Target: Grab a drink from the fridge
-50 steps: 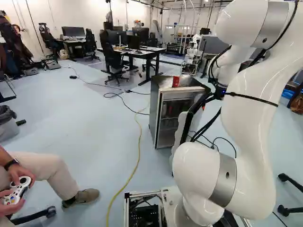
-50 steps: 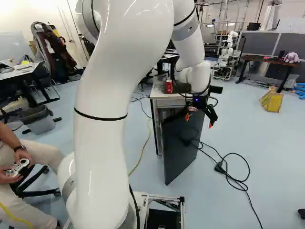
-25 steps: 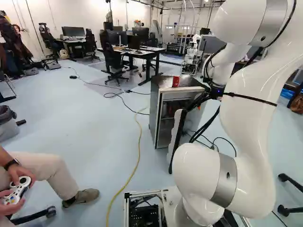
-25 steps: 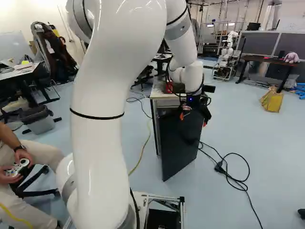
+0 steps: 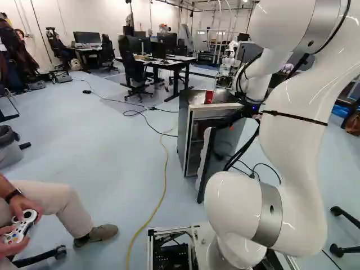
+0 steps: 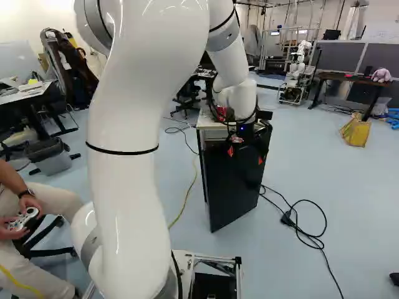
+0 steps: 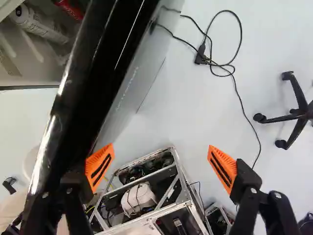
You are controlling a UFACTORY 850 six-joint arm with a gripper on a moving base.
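The gripper (image 6: 245, 156) is open in front of the dark outer face of the fridge door (image 6: 237, 190). In the wrist view the gripper (image 7: 161, 167) has nothing between its fingers; one finger is close against the door's glossy black edge (image 7: 73, 98), contact unclear. The door stands partly open from the fridge (image 5: 183, 132). Past that edge, inside the fridge, lie a white-and-silver container (image 7: 41, 25) and a red one (image 7: 71, 9). A red can (image 5: 208, 97) stands upright on the fridge top.
A black cable (image 6: 299, 218) lies on the floor right of the door. A seated person (image 5: 45, 202) holds a controller at the left. Desks (image 5: 169, 64) and another robot (image 6: 299, 62) are beyond the fridge. A chair base (image 7: 296, 115) stands further off.
The arm and gripper have moved left in the right base view. The door has swung partway in toward the fridge body. The base and the can on top have stayed put.
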